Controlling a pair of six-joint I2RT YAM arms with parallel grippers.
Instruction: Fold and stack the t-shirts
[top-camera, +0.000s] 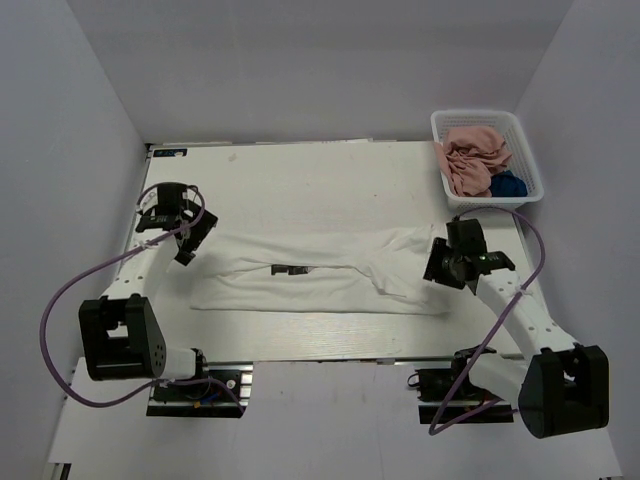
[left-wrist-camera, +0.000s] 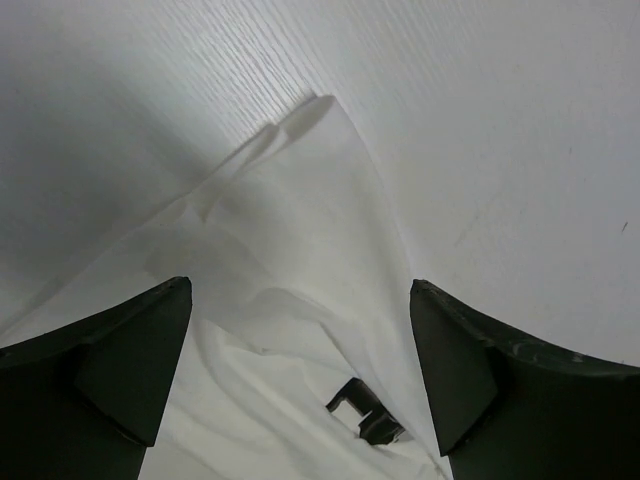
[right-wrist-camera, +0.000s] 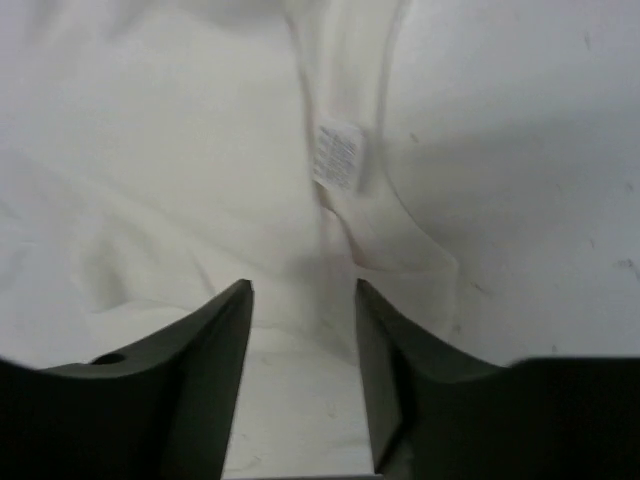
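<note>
Top external view: the white shirt (top-camera: 320, 275) is seen stretched crosswise over the worktop (top-camera: 300, 180) as a long folded band between the two arms, its black print (top-camera: 291, 270) near the middle. The left pincer (left-wrist-camera: 300, 340) is held over the band's left end, jaws wide apart and nothing clamped. The right pincer (right-wrist-camera: 303, 330) is held over the right end, by the neck label (right-wrist-camera: 337, 155), jaws parted and no cloth pinched between them.

The step in hand is judged to be the folding of this first shirt, with the crosswise fold not yet made. For the next move, one end would need to be gripped through all its layers and carried over the other, with the edges matched. Bare worktop is left beyond the band and in front of it, so room for that swing is judged ample.

The pink shirt (top-camera: 470, 155) and the navy shirt (top-camera: 508, 185) are found crumpled in the basket (top-camera: 475, 113) at the far right corner, which should be skirted by the right arm.
</note>
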